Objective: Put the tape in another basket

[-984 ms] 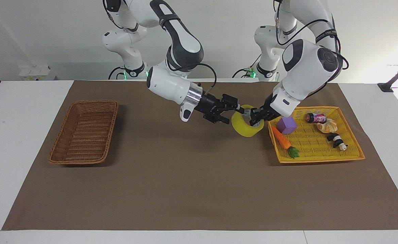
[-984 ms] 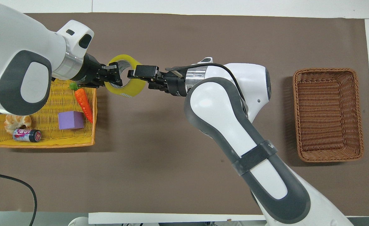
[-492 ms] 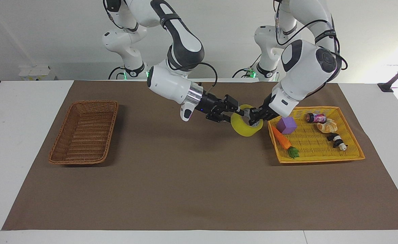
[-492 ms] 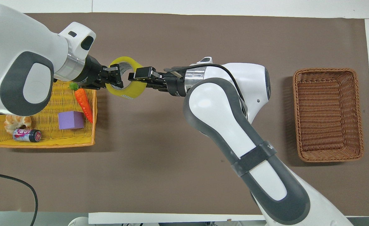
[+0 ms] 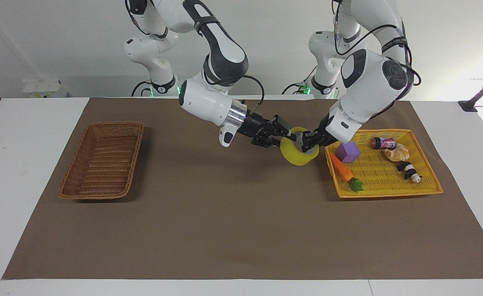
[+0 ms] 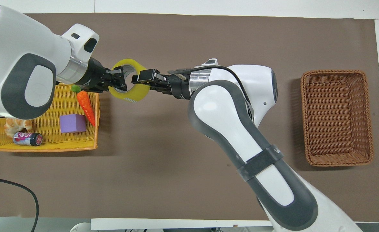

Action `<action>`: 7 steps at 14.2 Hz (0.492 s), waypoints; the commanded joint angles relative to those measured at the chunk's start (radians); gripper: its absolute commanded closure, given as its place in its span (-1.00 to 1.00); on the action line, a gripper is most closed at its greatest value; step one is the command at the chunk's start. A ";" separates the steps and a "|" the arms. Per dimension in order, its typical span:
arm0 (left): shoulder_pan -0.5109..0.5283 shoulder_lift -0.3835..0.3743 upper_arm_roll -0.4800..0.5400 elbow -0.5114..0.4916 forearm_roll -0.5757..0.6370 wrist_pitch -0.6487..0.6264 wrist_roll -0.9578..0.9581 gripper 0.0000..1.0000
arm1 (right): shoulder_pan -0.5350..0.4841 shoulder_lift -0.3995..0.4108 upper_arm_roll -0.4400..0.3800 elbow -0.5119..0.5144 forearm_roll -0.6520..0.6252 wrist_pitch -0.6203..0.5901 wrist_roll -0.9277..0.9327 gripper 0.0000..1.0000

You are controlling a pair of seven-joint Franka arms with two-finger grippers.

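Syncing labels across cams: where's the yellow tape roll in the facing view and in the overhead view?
Facing view: the tape roll sits right of center, held up between the right tool and the left tool, beside the yellow tray.
Overhead view: the tape roll sits upper left of center, between the same two tools.
Shared landmark: the toy carrot at the tray's edge nearest the roll.
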 commanded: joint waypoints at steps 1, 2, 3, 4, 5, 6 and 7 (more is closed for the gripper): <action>-0.001 -0.048 0.005 -0.003 -0.009 -0.056 -0.004 -0.98 | -0.005 -0.001 -0.001 -0.001 -0.007 -0.002 0.011 1.00; 0.010 -0.065 0.011 0.014 -0.009 -0.091 -0.001 -0.98 | -0.005 -0.001 -0.001 -0.001 -0.007 -0.002 0.010 1.00; 0.022 -0.082 0.017 0.034 -0.009 -0.134 0.005 -0.98 | -0.005 0.001 -0.001 -0.001 -0.007 -0.002 0.010 1.00; 0.051 -0.085 0.030 0.059 -0.006 -0.169 0.009 -0.98 | -0.006 -0.001 -0.001 -0.001 -0.007 -0.003 0.008 1.00; 0.069 -0.085 0.034 0.082 0.013 -0.201 0.009 -0.98 | -0.014 -0.001 -0.001 -0.001 -0.010 -0.009 0.002 1.00; 0.088 -0.085 0.035 0.097 0.051 -0.217 0.017 -0.98 | -0.026 -0.001 -0.004 -0.002 -0.016 -0.032 -0.006 1.00; 0.108 -0.085 0.035 0.097 0.092 -0.219 0.035 -0.98 | -0.064 -0.002 -0.007 -0.002 -0.039 -0.082 -0.021 1.00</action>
